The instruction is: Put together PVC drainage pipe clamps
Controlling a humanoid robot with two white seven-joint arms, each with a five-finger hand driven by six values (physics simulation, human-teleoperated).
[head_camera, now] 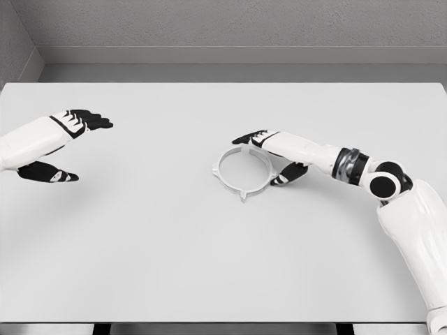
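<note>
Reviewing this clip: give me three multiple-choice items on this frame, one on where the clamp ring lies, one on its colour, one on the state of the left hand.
1. Where does the clamp ring lie?
A. On the table right of the middle, at the right hand
B. At the table's far left edge
C. Lifted in the left hand

2. What colour is the clamp ring?
A. Black
B. White
C. Orange

3. What state is the left hand in?
A. Closed on the ring
B. Out of view
C. Open, holding nothing

Answers:
1 A: the ring lies flat on the table with the right hand spread at its right side.
2 B: it shows pale white against the grey top.
3 C: its fingers are spread at the left edge, far from the ring.
</note>
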